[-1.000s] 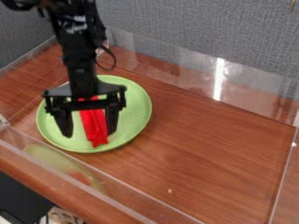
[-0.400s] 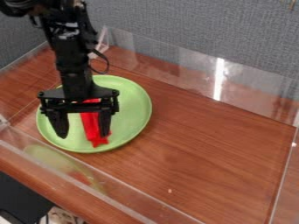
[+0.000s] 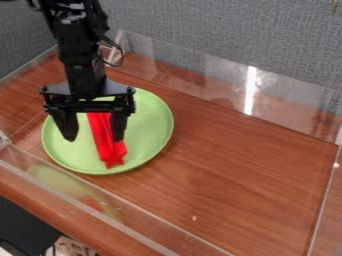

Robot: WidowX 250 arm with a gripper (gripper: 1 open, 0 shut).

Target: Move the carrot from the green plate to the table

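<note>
The carrot (image 3: 107, 146), a bright red bar, lies on the round lime-green plate (image 3: 151, 121) at the left of the reddish-brown table (image 3: 234, 165). My black gripper (image 3: 90, 126) points straight down over the plate and is open. Its two fingers hang on either side of the carrot's far end, the left finger (image 3: 63, 125) over bare plate and the right finger (image 3: 119, 122) close beside the bar. Nothing is pinched between them. The arm covers the plate's far rim.
Low clear acrylic walls (image 3: 247, 82) border the tabletop at the back, the sides and along the front (image 3: 100, 205). Bare wood stretches to the right of the plate. A grey fabric panel stands behind the back wall.
The wrist has rolled a little, so the gripper's crossbar now sits level in the picture. The jaws stay open and the carrot stays on the plate.
</note>
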